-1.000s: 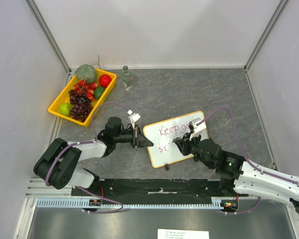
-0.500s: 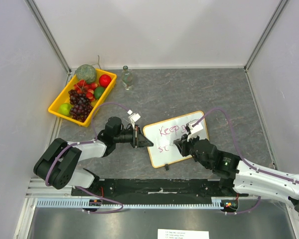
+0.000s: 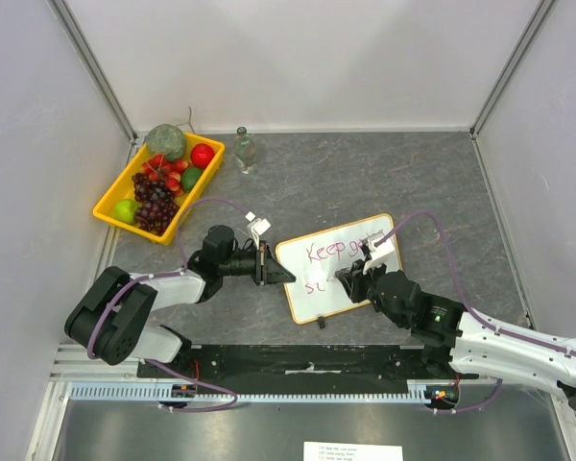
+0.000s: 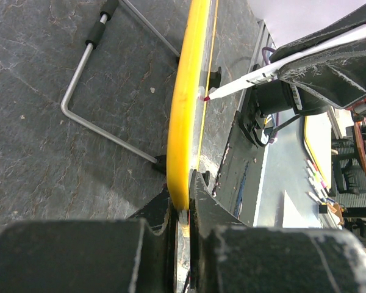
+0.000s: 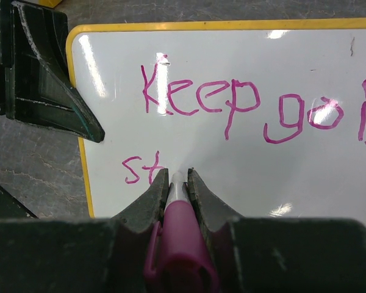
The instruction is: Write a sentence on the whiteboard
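**Top external.** The whiteboard [image 3: 302, 288] stands on the grey surface [image 3: 365, 182] in front of the arm bases, turned at an angle. The left gripper [image 3: 276, 272] is at its left short edge. The right gripper [image 3: 350, 279] is over the lower half of the board. A yellow fruit tray [image 3: 110, 206] and a small bottle [image 3: 245, 151] stand close together at the back.

**Left wrist.** We see the board edge-on. The left gripper's jaws are narrow and pinch the yellow frame between them. A bent wire stand [image 4: 104, 131] runs out from the black clip feet [image 4: 215, 75] over the surface. The marker [image 4: 262, 73] tip touches the writing face. The board is propped up, not lying flat.

**Right wrist.** The right gripper's jaws are narrow and clamped on the pink marker. Its tip sits just right of "st" on the second line. The line above reads "Keep go" and runs on out of view. We judge the sentence unfinished, with the second line only started.

**Handling.** The board looks thin, stiff and light, with a glossy, slick face. We expect it to skid or pivot under pen pressure. The hold belongs on the frame edge, clear of the ink, as the left gripper has it. Pressure should stay light, since a hard push could tip the board on its feet.
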{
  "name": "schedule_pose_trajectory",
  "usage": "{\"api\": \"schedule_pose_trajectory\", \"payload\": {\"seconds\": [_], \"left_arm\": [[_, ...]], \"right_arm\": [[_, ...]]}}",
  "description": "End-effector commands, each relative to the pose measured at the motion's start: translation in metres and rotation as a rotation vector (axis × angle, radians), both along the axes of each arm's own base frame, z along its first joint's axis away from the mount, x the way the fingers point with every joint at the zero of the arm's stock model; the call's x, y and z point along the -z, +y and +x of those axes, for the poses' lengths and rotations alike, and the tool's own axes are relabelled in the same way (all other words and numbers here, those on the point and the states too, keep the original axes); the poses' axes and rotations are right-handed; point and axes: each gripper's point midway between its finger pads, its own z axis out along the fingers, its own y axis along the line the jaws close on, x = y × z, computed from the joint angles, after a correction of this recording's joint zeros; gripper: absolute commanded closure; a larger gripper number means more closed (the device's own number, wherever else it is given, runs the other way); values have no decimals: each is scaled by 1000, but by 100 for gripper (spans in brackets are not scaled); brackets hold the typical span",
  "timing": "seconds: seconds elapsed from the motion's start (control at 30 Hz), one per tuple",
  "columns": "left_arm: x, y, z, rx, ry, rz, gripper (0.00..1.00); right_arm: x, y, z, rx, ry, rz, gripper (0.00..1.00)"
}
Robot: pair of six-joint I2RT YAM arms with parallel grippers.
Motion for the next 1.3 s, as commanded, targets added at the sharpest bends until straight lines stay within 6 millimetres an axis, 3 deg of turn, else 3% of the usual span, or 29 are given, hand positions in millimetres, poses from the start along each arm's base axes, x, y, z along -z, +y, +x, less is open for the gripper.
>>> {"api": "schedule_pose_trajectory", "payload": {"seconds": [0.0, 0.6, 1.07, 1.27], "left_arm": [[33, 13, 9, -58, -51, 131, 98], [33, 13, 9, -59, -48, 133, 98], [33, 13, 9, -57, -46, 133, 98], [33, 13, 10, -57, -47, 130, 98]], "right_arm": [[-11, -3, 9, 51, -30, 21, 100], [-10, -4, 13, 83, -41, 40, 100], [33, -12, 1, 59, 45, -51, 100], [41, -15, -3, 49, 64, -61, 100]]}}
